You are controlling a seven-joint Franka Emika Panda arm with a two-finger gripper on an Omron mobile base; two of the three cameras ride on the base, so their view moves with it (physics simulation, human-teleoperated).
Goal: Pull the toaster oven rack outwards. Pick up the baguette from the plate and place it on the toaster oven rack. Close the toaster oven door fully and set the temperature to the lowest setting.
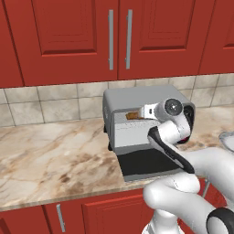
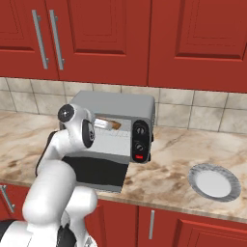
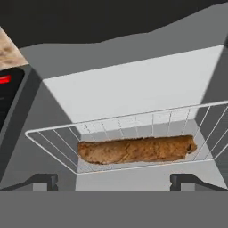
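Observation:
The grey toaster oven [image 1: 137,95] [image 2: 113,103] stands on the counter with its dark glass door [image 1: 147,165] [image 2: 96,172] folded down flat. Inside, the baguette [image 3: 136,149] [image 1: 132,116] [image 2: 114,125] lies lengthwise on the silver wire rack [image 3: 133,120], near its back rim. My gripper [image 3: 114,180] [image 1: 147,111] [image 2: 101,123] hovers at the cavity mouth just above the loaf, open, with nothing between its fingers. The plate [image 2: 213,182] [image 1: 227,140] sits bare on the counter to the right of the oven.
Two black knobs [image 2: 140,130] and a red button [image 2: 139,157] [image 3: 5,79] sit on the oven's right panel. Red cabinets hang above the oven. Marble counter [image 1: 50,155] stretches to the left, with the front edge just past the lowered door.

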